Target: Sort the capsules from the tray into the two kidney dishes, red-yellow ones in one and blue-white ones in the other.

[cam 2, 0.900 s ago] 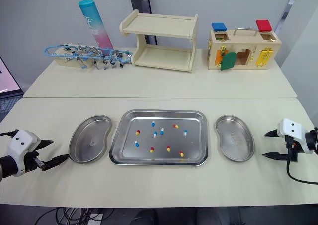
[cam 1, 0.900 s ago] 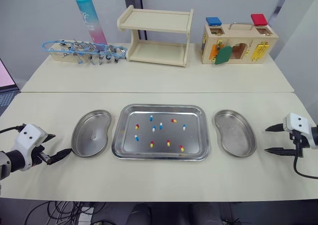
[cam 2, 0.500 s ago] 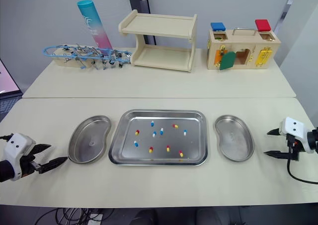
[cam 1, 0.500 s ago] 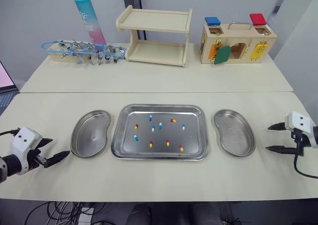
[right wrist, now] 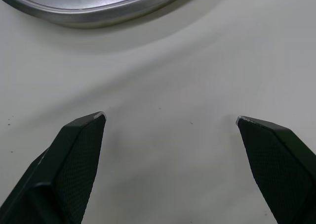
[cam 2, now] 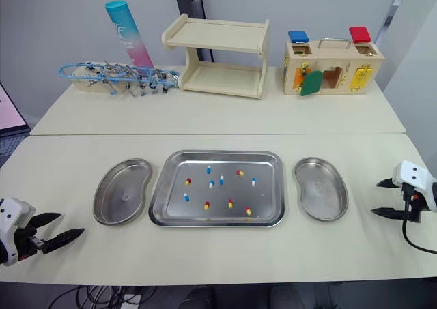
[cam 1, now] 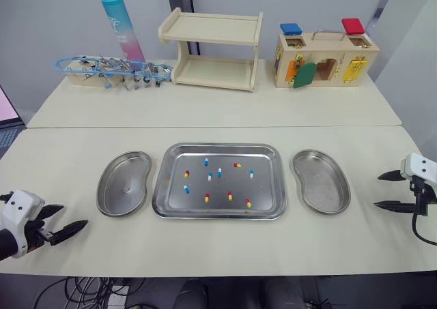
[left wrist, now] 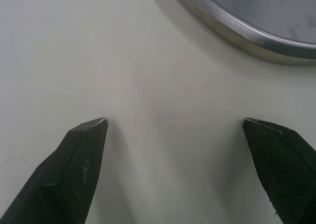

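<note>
In the middle of the table [cam 1: 218,251] sits the tray [cam 1: 217,146] with all the capsules [cam 1: 230,196] loose in it, about ten of them, roughly half red-yellow and half blue-white, mixed together with no real grouping. The left dish [cam 1: 125,183] and right dish [cam 1: 321,181] flank the tray, just beside it, and both look empty, so I'd say the sorting hasn't started. The left gripper [cam 1: 74,215] hovers low over the bare table off the outer side of the left dish, fingers spread wide and nothing between them. The right gripper [cam 1: 377,191] does the same thing outside the right dish, also wide open and empty. So here's the bit that matters: each gripper has a whole dish between it and the tray, and the capsules lie inward from both, toward the centre. Neither arm really looks nearer; the blue-white one at the tray's left side [cam 1: 186,189] is the left arm's closest pick, and the red-yellow one at the front right [cam 1: 248,203] is the right arm's. They're too tiny to read which way each one points, so I guess lining up the fingers has to wait for a closer look.
</note>
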Robot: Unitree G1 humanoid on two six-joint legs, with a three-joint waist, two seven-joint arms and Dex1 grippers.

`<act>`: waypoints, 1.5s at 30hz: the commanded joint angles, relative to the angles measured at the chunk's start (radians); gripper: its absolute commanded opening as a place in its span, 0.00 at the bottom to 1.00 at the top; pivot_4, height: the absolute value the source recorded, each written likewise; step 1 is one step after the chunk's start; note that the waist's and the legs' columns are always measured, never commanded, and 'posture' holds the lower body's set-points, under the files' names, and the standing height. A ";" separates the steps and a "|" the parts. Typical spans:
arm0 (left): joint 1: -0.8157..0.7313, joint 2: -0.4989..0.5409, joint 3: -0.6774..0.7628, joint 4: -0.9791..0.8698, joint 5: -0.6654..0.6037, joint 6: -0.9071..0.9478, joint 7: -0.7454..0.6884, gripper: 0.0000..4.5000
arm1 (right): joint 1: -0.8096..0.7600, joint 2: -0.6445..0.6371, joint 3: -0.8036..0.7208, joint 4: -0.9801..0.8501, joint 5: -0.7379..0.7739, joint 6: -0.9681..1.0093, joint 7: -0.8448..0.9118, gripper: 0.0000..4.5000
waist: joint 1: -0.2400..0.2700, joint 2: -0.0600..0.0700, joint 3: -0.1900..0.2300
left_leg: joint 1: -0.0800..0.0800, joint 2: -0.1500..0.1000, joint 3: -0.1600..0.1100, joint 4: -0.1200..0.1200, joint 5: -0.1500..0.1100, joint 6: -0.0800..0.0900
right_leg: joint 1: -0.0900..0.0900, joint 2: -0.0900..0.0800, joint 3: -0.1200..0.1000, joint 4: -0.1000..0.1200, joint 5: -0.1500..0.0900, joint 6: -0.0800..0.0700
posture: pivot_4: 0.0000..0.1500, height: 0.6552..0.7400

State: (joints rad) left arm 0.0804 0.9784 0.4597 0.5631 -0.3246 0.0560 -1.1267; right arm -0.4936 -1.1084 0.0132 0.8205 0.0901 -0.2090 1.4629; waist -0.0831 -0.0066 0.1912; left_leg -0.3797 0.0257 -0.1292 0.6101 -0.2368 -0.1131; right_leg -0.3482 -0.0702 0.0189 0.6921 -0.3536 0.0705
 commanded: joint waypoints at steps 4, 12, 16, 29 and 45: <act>0.079 -0.025 0.084 -0.116 -0.070 0.035 0.006 1.00 | -0.025 -0.026 -0.033 0.000 0.006 -0.002 -0.007 1.00 | -0.002 0.000 0.000 | 0.000 0.000 0.001 0.000 0.000 0.000 | -0.001 0.000 0.001 0.000 0.000 0.000 | 1.00 1.00; 0.271 -0.092 0.208 -0.368 -0.171 0.105 0.006 1.00 | -0.014 -0.028 -0.039 0.023 0.003 -0.021 -0.034 1.00 | 0.000 0.000 0.000 | 0.000 0.001 0.003 0.000 0.000 0.000 | -0.002 0.000 0.004 0.001 0.000 0.000 | 1.00 1.00; 0.387 -0.207 0.253 -0.590 -0.244 0.084 -0.007 1.00 | -0.005 -0.034 -0.047 0.033 0.006 -0.037 -0.050 1.00 | 0.001 0.000 0.000 | 0.000 0.001 0.004 0.000 0.000 0.000 | -0.002 0.000 0.004 0.001 0.000 0.000 | 1.00 1.00; 0.446 -0.549 0.011 -0.879 -0.208 -0.144 0.059 1.00 | 0.084 -0.071 -0.145 -0.026 0.059 -0.016 -0.092 1.00 | 0.025 -0.001 -0.001 | 0.006 0.001 0.021 0.002 -0.003 0.004 | -0.001 0.000 0.020 -0.003 0.003 0.005 | 1.00 1.00; 0.479 -0.583 -0.080 -0.910 -0.214 -0.208 0.124 1.00 | 0.092 0.216 0.018 -1.143 0.391 0.688 -0.312 1.00 | 0.035 -0.007 -0.003 | 0.002 0.005 0.021 0.004 -0.004 0.007 | -0.001 0.005 0.022 -0.010 0.008 0.006 | 1.00 1.00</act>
State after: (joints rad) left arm 0.5456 0.3868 0.3783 -0.3123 -0.5264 -0.1384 -1.0101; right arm -0.3815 -0.9005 0.0170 -0.2683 0.4628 0.4338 1.1756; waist -0.0481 -0.0134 0.1877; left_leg -0.3794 0.0311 -0.1083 0.6152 -0.2410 -0.1065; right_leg -0.3504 -0.0650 0.0404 0.6811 -0.3448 0.0773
